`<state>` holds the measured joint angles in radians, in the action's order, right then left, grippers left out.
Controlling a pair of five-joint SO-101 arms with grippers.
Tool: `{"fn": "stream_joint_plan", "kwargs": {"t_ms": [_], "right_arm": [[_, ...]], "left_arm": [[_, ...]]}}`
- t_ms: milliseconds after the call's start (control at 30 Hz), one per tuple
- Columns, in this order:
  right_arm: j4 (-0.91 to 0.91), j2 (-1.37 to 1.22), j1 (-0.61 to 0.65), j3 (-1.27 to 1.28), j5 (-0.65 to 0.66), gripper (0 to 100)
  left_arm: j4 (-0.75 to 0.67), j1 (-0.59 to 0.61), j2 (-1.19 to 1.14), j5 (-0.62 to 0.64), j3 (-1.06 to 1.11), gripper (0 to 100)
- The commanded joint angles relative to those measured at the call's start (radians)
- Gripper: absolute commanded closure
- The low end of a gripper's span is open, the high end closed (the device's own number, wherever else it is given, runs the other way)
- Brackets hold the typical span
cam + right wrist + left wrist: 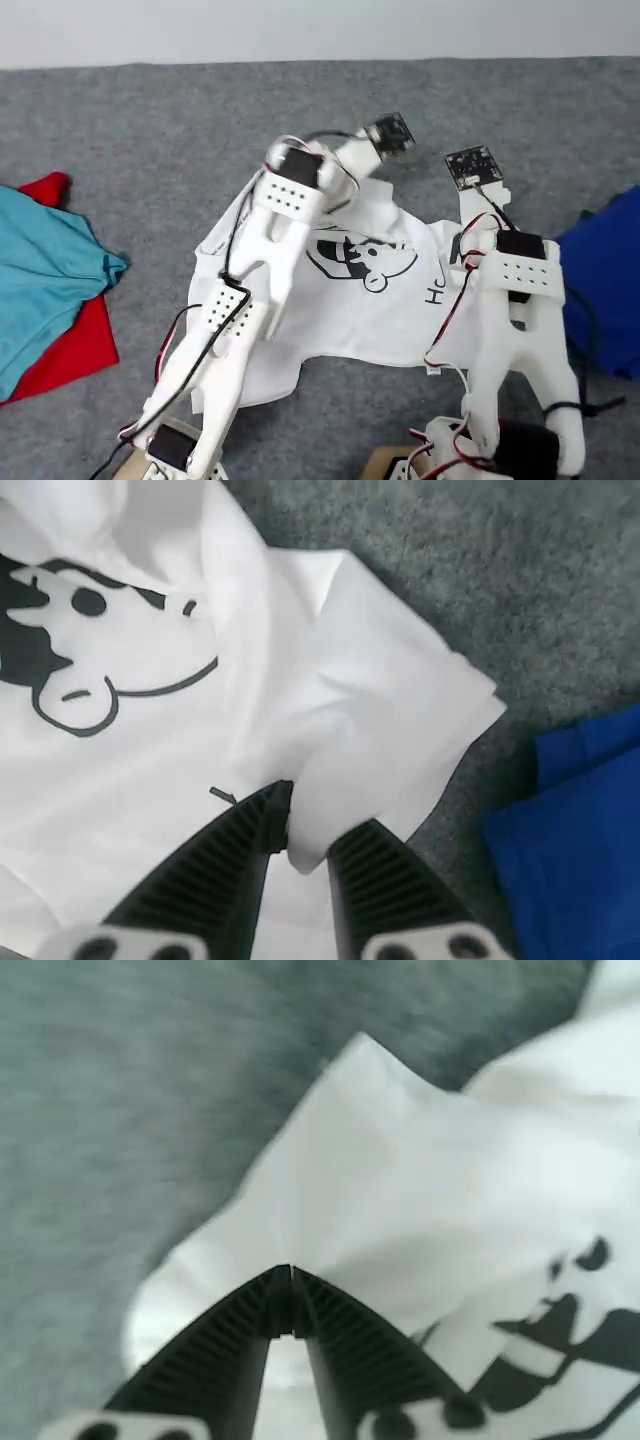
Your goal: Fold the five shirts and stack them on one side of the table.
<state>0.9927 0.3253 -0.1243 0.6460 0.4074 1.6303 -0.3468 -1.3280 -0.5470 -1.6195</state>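
The left gripper (290,1278) is being held closed, its black ribbed fingertips (330,1320) being pressed together on a raised edge of the white shirt (420,1180). Just beyond that edge, the grey table surface (120,1110) is being shown, and part of the shirt's black cartoon print (560,1330) is being shown to one side of the jaws.

A fold of the same white shirt (350,660) is being clamped by the right gripper (315,818). The cloth is being pinched between its two jaws, near the shirt's short sleeve and beside the print (80,650). A blue shirt (570,830) is being kept on the grey table (500,570) near that sleeve but apart from it.

In the high view, the white shirt (370,320) is being spread, rumpled and print (360,260) up, in the middle of the table (150,130). It is being reached over by the left arm (250,300) and the right arm (515,310). At the far left, a teal shirt (40,270) is being left lying on top of a red shirt (80,350), well apart from the white one. The blue shirt (605,270) is being left at the right edge.
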Motion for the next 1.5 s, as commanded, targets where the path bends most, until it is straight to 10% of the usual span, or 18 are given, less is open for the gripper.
{"fn": "stream_joint_plan", "kwargs": {"t_ms": [0, 567, 1033, 1467], "right_arm": [[0.051, 0.097, 0.013, -0.006, 0.009, 98.9], [0.343, 0.237, 0.022, -0.006, 0.011, 98.9], [0.338, 0.237, 0.022, 0.083, 0.072, 98.9], [0.309, 0.237, 0.035, 0.13, 0.069, 98.9]], "left_arm": [[0.08, 0.018, 0.112, -0.006, -0.058, 100], [0.129, 0.112, 0.347, -0.003, 0.036, 100], [0.021, 0.097, 0.841, -0.153, 1.0, 100], [-0.436, 0.068, 0.743, 0.267, 1.029, 81]]}}
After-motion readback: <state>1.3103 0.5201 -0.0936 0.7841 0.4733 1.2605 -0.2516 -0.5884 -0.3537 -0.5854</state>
